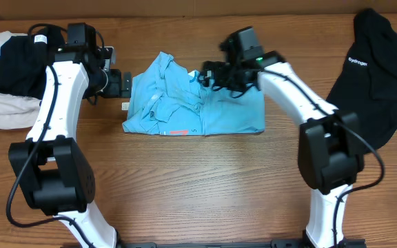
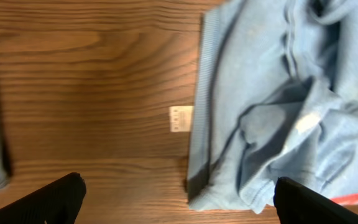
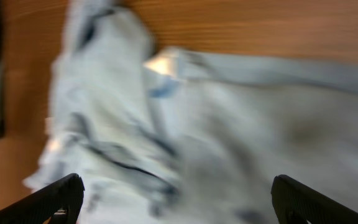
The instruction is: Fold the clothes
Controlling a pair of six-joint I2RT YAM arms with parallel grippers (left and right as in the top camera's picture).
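Note:
A sky-blue T-shirt (image 1: 191, 103) lies rumpled and partly folded on the wooden table, an orange-pink mark near its front edge. It fills the right of the left wrist view (image 2: 278, 106) and most of the blurred right wrist view (image 3: 229, 124). My left gripper (image 1: 124, 84) is open and empty just left of the shirt's upper left edge; its fingers (image 2: 179, 205) straddle the shirt's corner above the table. My right gripper (image 1: 209, 74) is open and empty over the shirt's back edge (image 3: 176, 202). A black top (image 1: 374, 69) with a small white logo lies at the far right.
A pile of black and beige fabric (image 1: 2, 83) lies at the far left. A small white tag (image 2: 180, 118) lies on the wood beside the shirt's hem. Bare table (image 1: 198, 186) shows in front of the shirt.

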